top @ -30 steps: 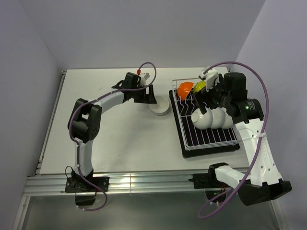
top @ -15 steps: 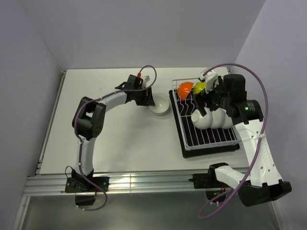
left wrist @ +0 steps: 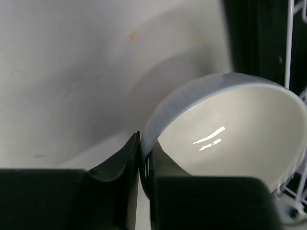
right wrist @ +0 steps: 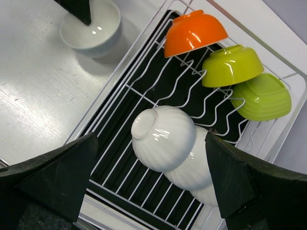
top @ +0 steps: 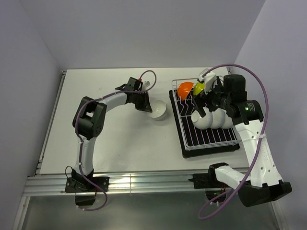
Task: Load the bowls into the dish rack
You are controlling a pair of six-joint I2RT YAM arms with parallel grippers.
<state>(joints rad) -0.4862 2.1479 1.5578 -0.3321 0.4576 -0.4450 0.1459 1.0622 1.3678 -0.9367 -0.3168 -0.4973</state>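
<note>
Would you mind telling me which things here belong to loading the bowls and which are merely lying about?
Job: white bowl on the table, its rim pinched by the left gripper; orange bowl, two lime green bowls and three white bowls, all in the dish rack.
Not the job: table, purple cables, aluminium rail.

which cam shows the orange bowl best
The right wrist view: the orange bowl is large and unobstructed there, leaning on the dish rack's prongs. The top external view shows the same bowl small and distant. The left wrist view misses it.
</note>
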